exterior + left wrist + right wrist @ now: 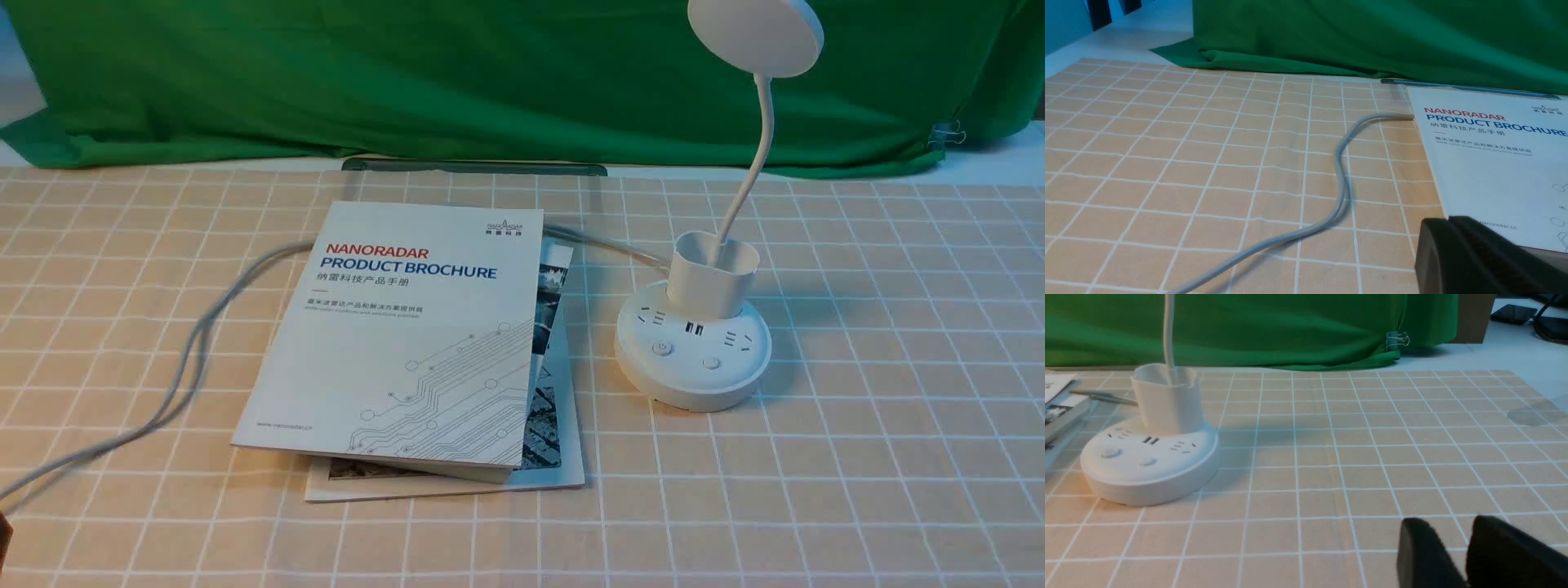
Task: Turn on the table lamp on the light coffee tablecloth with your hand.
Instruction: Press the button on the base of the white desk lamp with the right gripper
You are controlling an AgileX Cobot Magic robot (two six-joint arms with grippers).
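Note:
The white table lamp stands on the light coffee tablecloth (898,408), right of centre. Its round base (692,384) carries sockets and two buttons (661,349). A cup-shaped holder (710,278) and thin neck rise to the disc head (755,33), which looks unlit. No gripper shows in the front view. In the right wrist view my right gripper (1447,524) hovers low over bare cloth, jaws slightly apart and empty, well clear of the lamp base (1151,477). My left gripper (1447,220) is shut and empty in the air short of the brochure.
A stack of brochures (408,327) lies left of the lamp. The lamp's grey cable (188,359) runs under the stack and off the front left. A green cloth (490,73) hangs along the back, held by a binder clip (1396,339).

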